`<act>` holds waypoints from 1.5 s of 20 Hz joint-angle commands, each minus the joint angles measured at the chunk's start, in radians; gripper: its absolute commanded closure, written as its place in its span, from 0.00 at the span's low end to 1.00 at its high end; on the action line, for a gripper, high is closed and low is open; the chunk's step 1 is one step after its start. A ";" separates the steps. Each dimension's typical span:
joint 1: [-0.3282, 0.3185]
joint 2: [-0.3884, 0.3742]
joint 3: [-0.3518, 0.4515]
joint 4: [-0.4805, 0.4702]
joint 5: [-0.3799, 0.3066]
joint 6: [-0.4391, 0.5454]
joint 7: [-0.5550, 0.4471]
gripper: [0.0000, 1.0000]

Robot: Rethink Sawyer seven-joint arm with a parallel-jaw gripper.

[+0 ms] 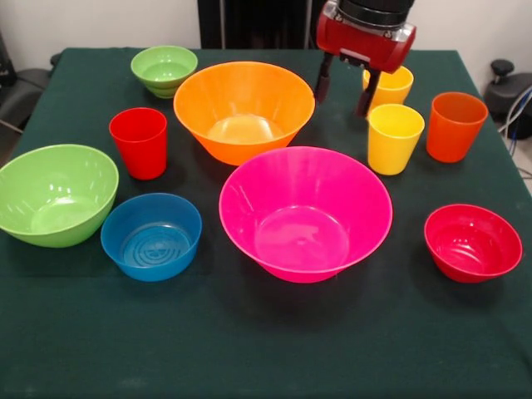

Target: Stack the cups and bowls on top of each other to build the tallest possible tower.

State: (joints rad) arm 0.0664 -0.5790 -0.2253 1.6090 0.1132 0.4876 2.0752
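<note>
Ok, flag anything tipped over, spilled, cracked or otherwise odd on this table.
Nothing stands out. All six bowls, from the large pink bowl to the small red bowl, sit upright and empty, and the four cups, including the red cup, stand upright. The gripper hangs open above the table, holding nothing.

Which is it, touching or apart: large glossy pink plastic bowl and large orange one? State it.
Apart. The front view shows a small gap between the rims of the pink bowl and orange bowl.

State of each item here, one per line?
gripper: open, holding nothing
pink bowl: upright, empty, unstacked
orange bowl: upright, empty
three small bowls: upright, separate
large green bowl: upright, empty
four cups: upright, unstacked
</note>
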 commanded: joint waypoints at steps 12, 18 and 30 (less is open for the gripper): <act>-0.027 -0.005 0.156 0.023 -0.042 0.032 -0.008 0.00; -0.025 -0.003 0.155 0.023 -0.046 0.029 0.000 0.00; -0.023 0.003 0.156 0.020 -0.045 0.025 0.007 0.00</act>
State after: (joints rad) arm 0.0655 -0.5793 -0.1810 1.6090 0.1132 0.4876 2.0752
